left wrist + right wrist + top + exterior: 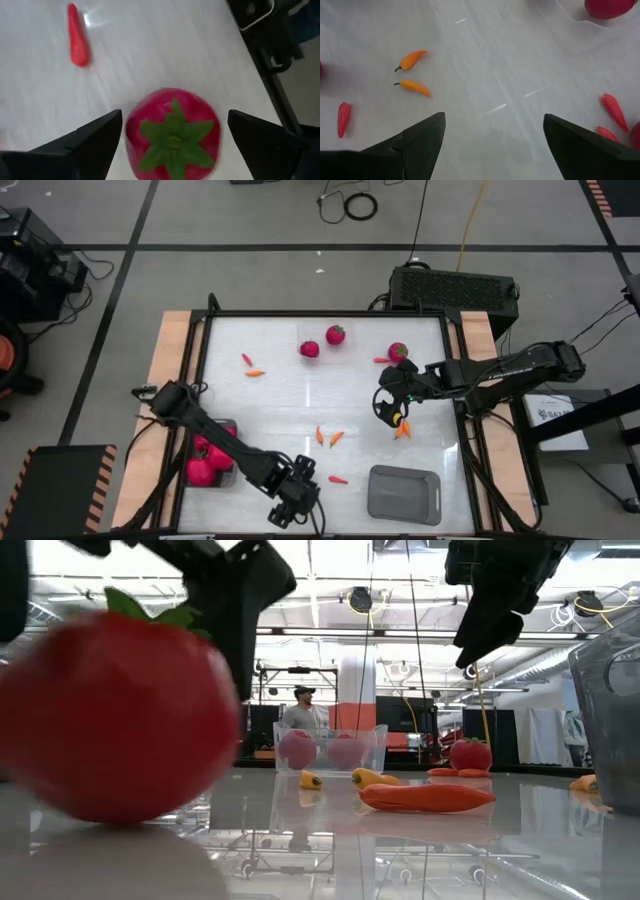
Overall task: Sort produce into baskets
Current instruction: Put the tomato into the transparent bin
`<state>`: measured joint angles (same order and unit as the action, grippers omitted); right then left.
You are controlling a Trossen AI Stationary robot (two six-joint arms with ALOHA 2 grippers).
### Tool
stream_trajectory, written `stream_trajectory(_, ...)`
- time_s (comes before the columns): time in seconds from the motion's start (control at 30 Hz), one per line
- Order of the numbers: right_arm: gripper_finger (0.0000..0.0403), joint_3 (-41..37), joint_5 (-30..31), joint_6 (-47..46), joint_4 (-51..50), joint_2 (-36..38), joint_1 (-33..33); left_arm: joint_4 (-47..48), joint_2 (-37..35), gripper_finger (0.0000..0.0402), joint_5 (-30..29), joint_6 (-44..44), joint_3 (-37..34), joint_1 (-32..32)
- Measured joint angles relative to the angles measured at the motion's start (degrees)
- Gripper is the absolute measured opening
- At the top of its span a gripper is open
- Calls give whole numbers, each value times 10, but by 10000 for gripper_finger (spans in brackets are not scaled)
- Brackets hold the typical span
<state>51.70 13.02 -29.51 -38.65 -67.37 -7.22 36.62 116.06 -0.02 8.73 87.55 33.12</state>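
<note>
The white table (300, 395) was the landmark; everything below is placed w/ respect to it.

Left arm reached along the table's near-left side, past the grey tray (228, 427) at the left edge, which held lumpy magenta-red pieces (203, 470). Left gripper (297, 498) hung at the near edge, about mid-width. Its fingers (95, 135) were spread wide w/ a round red tomato (172, 132), green top up, sitting between them on the table; fingers didn't touch it, nothing gripped.

Right arm came in from the table's right edge, right gripper (392, 402) over the right-centre area. Fingers (422, 135) wide apart, empty, bare table btwn them.

Grey bin (404, 494) sat at the near edge, right of centre, nothing visible in it.

Three more round red pieces lay toward the far side: one (310, 349) mid-table, one (335, 335) just beside it, one (398, 352) nearer the right arm, a small red piece (381, 361) beside that.

Small stuff: two orange peppers (328, 436) near the table's centre, a red pepper (339, 479) closer to the near edge, two orange peppers (403, 429) just beside the right gripper, and a red (246, 359) + orange (255, 373) pair on the far-left part.

Low view: a person (299, 712) stood in the room beyond the table.
</note>
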Motion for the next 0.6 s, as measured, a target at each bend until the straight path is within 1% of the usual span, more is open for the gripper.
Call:
stream_trajectory(0.13,329,0,0,-16,-1,0,0,2,9,368,14,0,0,-1)
stream_trajectory(0.43,329,0,-1,-29,2,0,0,54,9,368,15,-1,0,-2)
stream_trajectory(0.6,329,0,-1,-40,2,0,0,59,12,368,16,-3,0,-4)
